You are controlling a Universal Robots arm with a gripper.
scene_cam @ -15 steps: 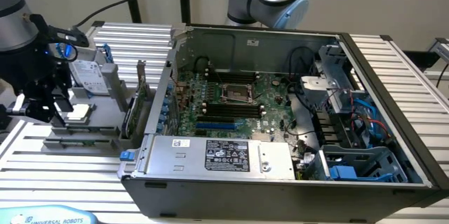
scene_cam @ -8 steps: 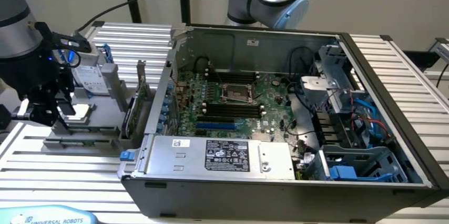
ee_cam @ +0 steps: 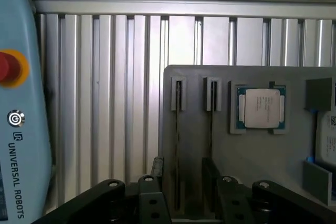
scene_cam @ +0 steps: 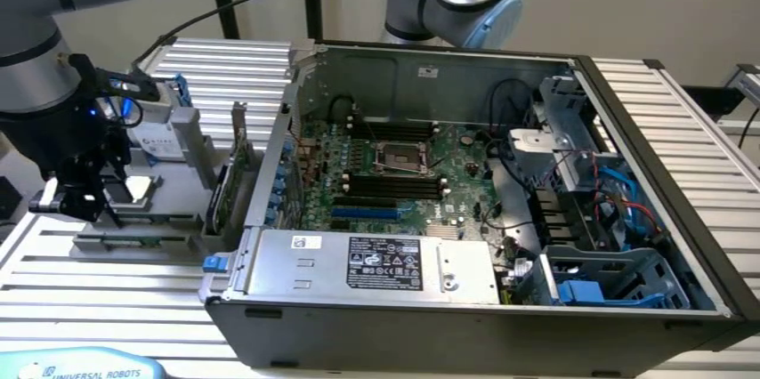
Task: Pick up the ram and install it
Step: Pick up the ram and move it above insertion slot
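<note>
gripper (scene_cam: 81, 204) at 9 o'clock in the exterior view, hanging low over grey parts tray (scene_cam: 149, 219), well apart from the open PC case (scene_cam: 475, 317) at centre. Jaws spread, pinching nothing. Wrist view: ram (ee_cam: 177, 145) stands on edge in a tray groove, between the fingers (ee_cam: 155, 182); can't tell if they touch it. second stick (ee_cam: 211, 140) in the next groove, just beside. CPU (ee_cam: 261, 107) sits in a tray pocket near the grooves. motherboard slots (scene_cam: 386, 185) lie at 12 o'clock of the PSU (scene_cam: 374, 263) inside the case
</note>
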